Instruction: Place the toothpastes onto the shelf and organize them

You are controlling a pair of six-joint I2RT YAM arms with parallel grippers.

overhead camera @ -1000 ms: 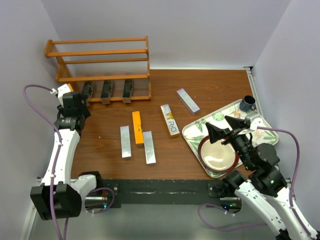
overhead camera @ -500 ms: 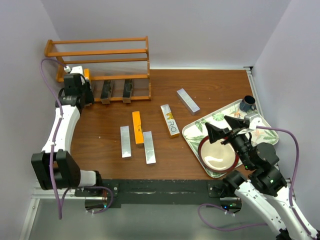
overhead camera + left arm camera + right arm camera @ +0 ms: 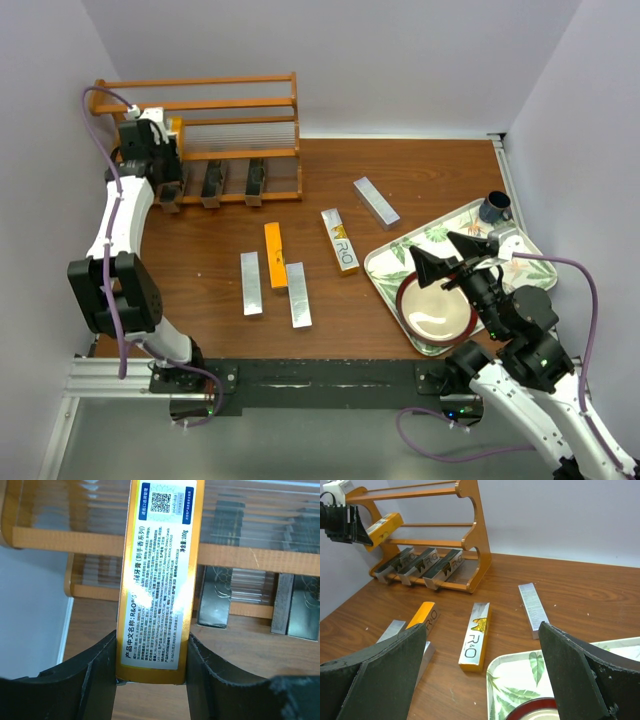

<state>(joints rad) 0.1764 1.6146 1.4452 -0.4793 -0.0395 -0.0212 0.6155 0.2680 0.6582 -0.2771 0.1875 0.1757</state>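
Note:
The orange-brown shelf stands at the table's back left. My left gripper is shut on a gold toothpaste carton near its lower end. The carton points into the shelf's left end, about level with the middle rails. Three black cartons lie side by side on the bottom tier. On the table lie an orange carton, a gold-and-white one and three silver ones. My right gripper hangs open over the tray, holding nothing.
A leaf-patterned tray sits at the right with a red-rimmed bowl on it and a dark cup at its far corner. Walls close in on the left, back and right of the table.
My left arm has carried the gold carton from beside the shelf's lower left corner back and up to the shelf's left end. The right arm has not moved.

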